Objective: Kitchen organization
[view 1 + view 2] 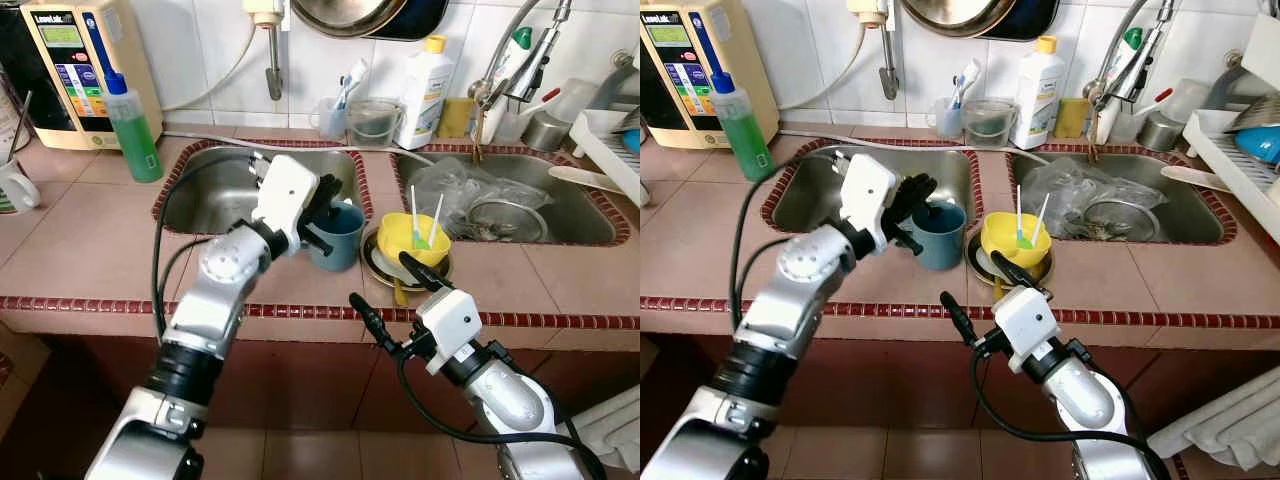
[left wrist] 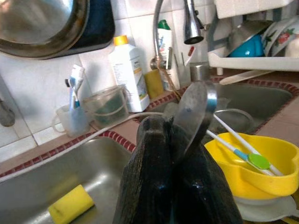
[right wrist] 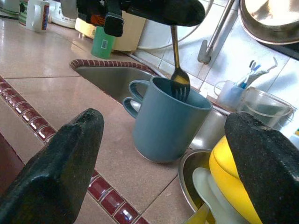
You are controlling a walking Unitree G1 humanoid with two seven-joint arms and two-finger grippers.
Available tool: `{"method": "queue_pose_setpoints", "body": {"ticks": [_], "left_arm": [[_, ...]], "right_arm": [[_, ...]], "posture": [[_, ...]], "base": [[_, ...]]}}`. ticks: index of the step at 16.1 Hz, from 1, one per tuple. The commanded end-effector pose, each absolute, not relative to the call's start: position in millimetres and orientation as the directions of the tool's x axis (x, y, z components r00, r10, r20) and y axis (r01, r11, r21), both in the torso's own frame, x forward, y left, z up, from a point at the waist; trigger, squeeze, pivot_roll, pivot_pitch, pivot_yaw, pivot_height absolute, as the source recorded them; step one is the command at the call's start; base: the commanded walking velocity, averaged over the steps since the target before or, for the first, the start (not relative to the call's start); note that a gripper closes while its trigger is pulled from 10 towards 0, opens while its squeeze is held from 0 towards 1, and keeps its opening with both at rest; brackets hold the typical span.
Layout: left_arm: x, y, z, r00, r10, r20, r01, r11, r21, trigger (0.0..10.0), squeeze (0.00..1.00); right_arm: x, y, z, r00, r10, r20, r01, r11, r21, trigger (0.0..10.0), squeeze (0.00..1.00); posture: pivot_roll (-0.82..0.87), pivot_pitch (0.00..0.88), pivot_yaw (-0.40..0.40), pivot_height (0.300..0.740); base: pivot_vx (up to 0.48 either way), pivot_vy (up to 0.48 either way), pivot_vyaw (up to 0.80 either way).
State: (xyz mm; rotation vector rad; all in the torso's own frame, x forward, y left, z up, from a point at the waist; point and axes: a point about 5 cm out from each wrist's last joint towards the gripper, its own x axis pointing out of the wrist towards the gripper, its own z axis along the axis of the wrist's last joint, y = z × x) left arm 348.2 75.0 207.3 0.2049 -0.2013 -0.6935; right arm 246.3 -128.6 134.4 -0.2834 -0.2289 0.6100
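From the left eye view, the left arm reaches forward and up from the near left, elbow bent, its left hand (image 1: 325, 205) poised over the blue mug (image 1: 337, 238) that stands on the tiled desk (image 1: 90, 250) at the near edge of the left sink (image 1: 215, 190). The fingers are closed on a fork whose metal handle is hard to make out here. The right arm comes in low from the near right, and the right hand (image 1: 385, 305) sits at the desk's front edge with its fingers spread apart, holding nothing, just near of the yellow bowl (image 1: 412, 240).

In the right eye view, the same mug (image 1: 940, 235) sits just left of the yellow bowl, which rests on a plate (image 1: 980, 262) and holds two straws.

Through the left wrist view, the black fingers (image 2: 154, 172) are pressed together around the fork's flat handle (image 2: 194, 112), which stands up between them. A yellow sponge (image 2: 72, 210) lies in the sink.

Through the right wrist view, the fork (image 3: 178, 70) hangs upright from the left hand, its tines dipped inside the mug's mouth. The right hand's fingers (image 3: 60, 168) stand wide apart, with the mug on the desk between and beyond them.
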Motion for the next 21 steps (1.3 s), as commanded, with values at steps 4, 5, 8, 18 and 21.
{"method": "queue_pose_setpoints", "body": {"ticks": [4, 5, 8, 18, 21], "left_arm": [[339.9, 66.2, 224.5, 0.628, -0.771, 0.104, 0.709, 0.622, 0.331, 10.0, 0.00], [338.7, 65.8, 225.1, 0.605, -0.791, 0.090, 0.725, 0.594, 0.348, 10.0, 0.00], [334.4, 65.5, 228.0, 0.532, -0.845, 0.049, 0.772, 0.508, 0.381, 10.0, 0.00], [341.3, 65.2, 223.1, 0.402, -0.893, -0.203, 0.870, 0.304, 0.389, 10.0, 0.00], [344.9, 64.0, 222.4, 0.405, -0.887, -0.221, 0.872, 0.302, 0.386, 10.0, 0.00]], "right_arm": [[248.7, -128.8, 134.2, 0.799, 0.588, 0.126, -0.526, 0.785, -0.328, 10.0, 0.00], [249.2, -129.0, 134.5, 0.799, 0.588, 0.127, -0.525, 0.785, -0.329, 10.0, 0.00], [250.6, -129.2, 135.0, 0.798, 0.589, 0.128, -0.525, 0.783, -0.333, 10.0, 0.00], [250.8, -126.5, 134.9, 0.799, 0.586, 0.135, -0.521, 0.787, -0.330, 10.0, 0.00], [249.5, -126.7, 134.0, 0.804, 0.579, 0.136, -0.515, 0.792, -0.327, 10.0, 0.00]], "posture": [[-0.08, 0.000, 0.011, 0.740], [-0.08, 0.000, 0.011, 0.740], [-0.08, 0.000, 0.012, 0.740], [-0.08, 0.000, 0.034, 0.740], [-0.09, 0.000, 0.044, 0.740]], "base": [[0.000, 0.000, 0.00], [0.000, 0.000, 0.00], [0.000, 0.000, 0.00], [0.000, 0.000, 0.00], [0.000, 0.000, 0.00]]}}
